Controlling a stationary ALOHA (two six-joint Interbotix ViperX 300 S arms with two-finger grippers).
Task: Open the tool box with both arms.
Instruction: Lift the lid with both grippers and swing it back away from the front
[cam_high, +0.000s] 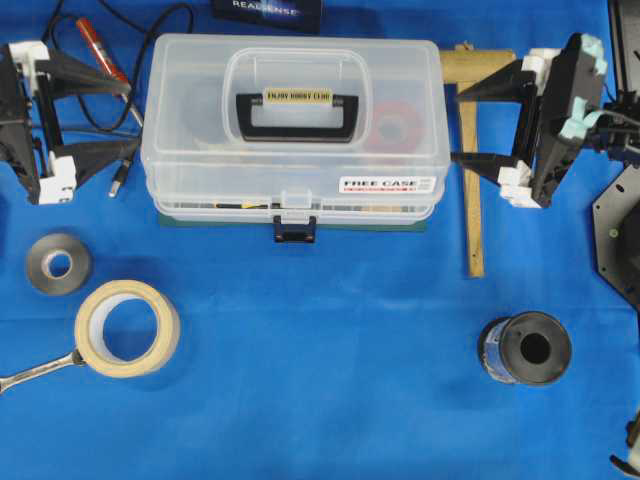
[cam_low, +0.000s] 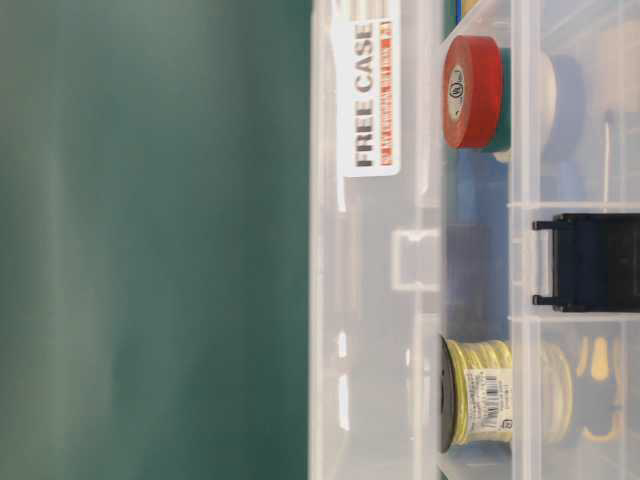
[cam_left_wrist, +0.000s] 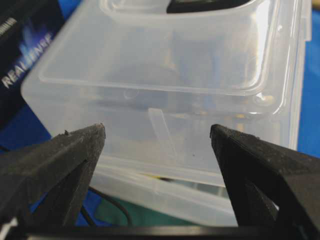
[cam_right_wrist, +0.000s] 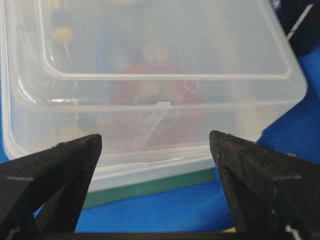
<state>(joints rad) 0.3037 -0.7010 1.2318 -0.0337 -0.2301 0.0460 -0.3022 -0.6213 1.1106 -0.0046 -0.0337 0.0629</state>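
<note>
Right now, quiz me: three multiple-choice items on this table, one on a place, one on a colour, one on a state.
1. Where is the beige tape roll?
A. in front of the tool box, towards the left
B. on its lid
C. behind it

2. What colour is the front latch?
A. red
B. dark blue
C. yellow

3. How do the left gripper and right gripper stand?
A. both shut on the handle
B. one open, one shut
C. both open, one at each end of the box

Key: 1 A, it lies on the blue cloth near the front left; 2 B, dark clasp at the front edge; 3 C, the wrist views show spread fingers facing the box ends.
</note>
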